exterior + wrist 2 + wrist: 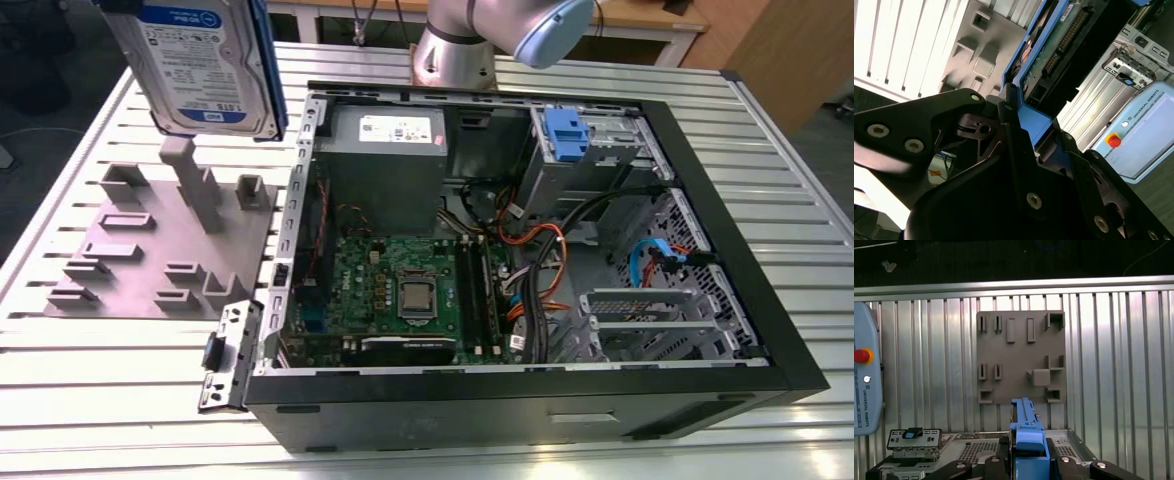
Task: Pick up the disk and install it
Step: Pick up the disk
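The disk (200, 65), silver with a white-and-blue label and blue side rails, hangs upright in the air at the exterior view's upper left, above the grey fixture plate (147, 250). In both wrist views my gripper (1028, 462) (1024, 125) is shut on the disk, with black fingers (1066, 465) pressing its blue rails. The second wrist view shows the disk's green circuit board side (1054, 45). In the first wrist view the disk (1026, 425) is seen edge-on over the fixture plate (1021, 357).
An open computer case (747, 250) lies on the slatted metal table (120, 400), to the exterior view's right of the plate. A grey drive cage with a blue latch (567, 140) sits at its far side. The arm's base (454, 55) stands behind. A teach pendant (864, 385) lies nearby.
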Robot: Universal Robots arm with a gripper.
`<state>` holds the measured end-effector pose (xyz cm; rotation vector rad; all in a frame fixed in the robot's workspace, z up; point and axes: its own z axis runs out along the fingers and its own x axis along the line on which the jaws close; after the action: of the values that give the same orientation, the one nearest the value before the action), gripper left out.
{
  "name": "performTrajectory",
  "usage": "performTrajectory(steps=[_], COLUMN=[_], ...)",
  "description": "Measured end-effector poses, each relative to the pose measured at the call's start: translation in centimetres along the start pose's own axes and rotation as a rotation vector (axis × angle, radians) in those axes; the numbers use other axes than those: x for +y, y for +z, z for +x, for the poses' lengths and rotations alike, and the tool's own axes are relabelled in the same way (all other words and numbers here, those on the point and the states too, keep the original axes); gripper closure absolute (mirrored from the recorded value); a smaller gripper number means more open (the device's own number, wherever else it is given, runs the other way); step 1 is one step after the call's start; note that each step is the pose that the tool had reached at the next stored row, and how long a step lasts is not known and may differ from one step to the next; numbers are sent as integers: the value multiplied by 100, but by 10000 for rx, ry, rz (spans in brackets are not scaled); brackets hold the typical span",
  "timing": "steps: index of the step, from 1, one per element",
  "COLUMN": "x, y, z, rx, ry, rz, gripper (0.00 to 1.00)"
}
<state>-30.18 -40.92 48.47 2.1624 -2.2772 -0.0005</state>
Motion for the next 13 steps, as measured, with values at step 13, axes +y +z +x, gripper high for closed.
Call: performTrajectory(steps=[13], x=[-78], y=[0], z=[-4], rx=[0], ry=[1], rz=[0], gripper=[64])
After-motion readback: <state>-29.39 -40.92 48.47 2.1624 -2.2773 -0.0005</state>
